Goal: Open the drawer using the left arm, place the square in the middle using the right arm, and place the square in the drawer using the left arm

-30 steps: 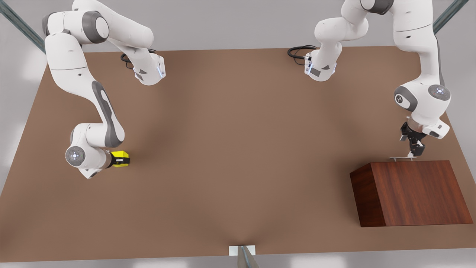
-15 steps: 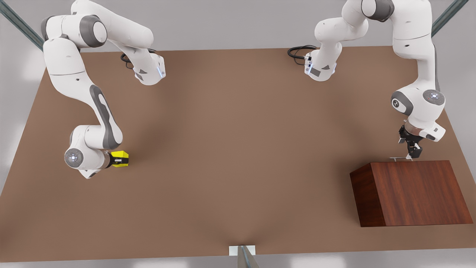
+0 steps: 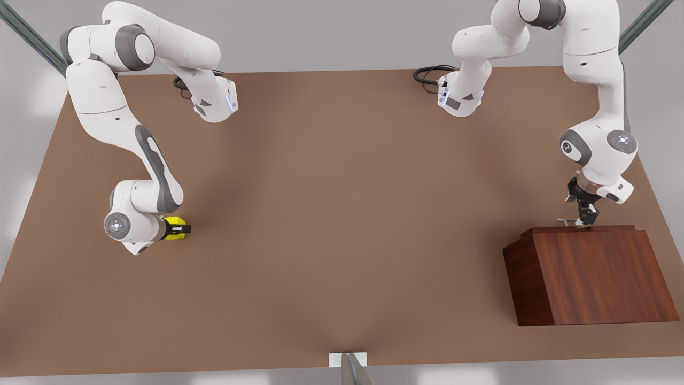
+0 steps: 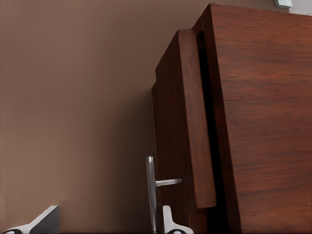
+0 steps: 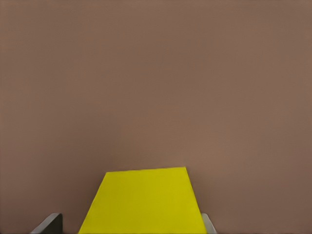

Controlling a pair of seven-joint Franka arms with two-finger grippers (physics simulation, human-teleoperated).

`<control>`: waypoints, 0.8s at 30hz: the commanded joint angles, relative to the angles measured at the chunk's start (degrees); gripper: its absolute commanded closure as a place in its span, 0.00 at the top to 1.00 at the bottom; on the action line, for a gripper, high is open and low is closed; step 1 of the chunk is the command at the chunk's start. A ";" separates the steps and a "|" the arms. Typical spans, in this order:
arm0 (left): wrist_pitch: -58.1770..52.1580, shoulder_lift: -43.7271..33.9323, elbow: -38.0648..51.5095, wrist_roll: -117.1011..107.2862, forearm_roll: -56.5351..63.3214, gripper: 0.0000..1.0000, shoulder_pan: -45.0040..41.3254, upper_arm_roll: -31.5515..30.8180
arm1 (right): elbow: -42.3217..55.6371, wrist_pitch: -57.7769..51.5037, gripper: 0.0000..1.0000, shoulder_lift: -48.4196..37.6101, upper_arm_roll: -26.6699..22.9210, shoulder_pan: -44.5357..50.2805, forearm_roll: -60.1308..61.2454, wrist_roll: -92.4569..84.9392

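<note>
The yellow square (image 3: 172,221) sits between the fingers of my right gripper (image 3: 180,230) at the front view's left, low over the brown table (image 3: 342,214). In the right wrist view the square (image 5: 146,200) lies between the right gripper's (image 5: 127,225) two fingertips. My left gripper (image 3: 583,217) is at the silver handle (image 3: 565,220) of the drawer (image 3: 582,229), which stands slightly out of the wooden cabinet (image 3: 598,278). In the left wrist view the left gripper's (image 4: 105,225) fingers (image 4: 169,219) stand apart, one tucked between the handle (image 4: 151,190) and the drawer front (image 4: 187,122).
Both arm bases (image 3: 214,104) (image 3: 459,99) stand at the table's far edge with black cables. The cabinet (image 4: 263,122) occupies the front view's right near corner. A small metal bracket (image 3: 348,361) sits at the near edge. Bare tabletop lies between the arms.
The drawer front has slid a little out of the cabinet with the left gripper moving back. The right gripper has shifted slightly toward the front view's right around the square, which has stayed in place.
</note>
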 commanded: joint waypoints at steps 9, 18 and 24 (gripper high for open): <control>-2.86 -0.79 -0.11 0.46 0.30 1.00 0.26 0.18 | 1.51 -2.00 0.21 -0.22 0.00 -0.26 0.09 0.53; -6.55 -2.29 -0.11 0.37 0.65 1.00 0.79 1.06 | 15.39 -15.45 0.21 -0.57 0.62 3.16 4.13 5.61; -10.68 -3.43 -0.11 0.37 0.65 1.00 0.79 1.06 | 20.58 -14.57 0.21 1.27 0.62 19.24 9.41 34.79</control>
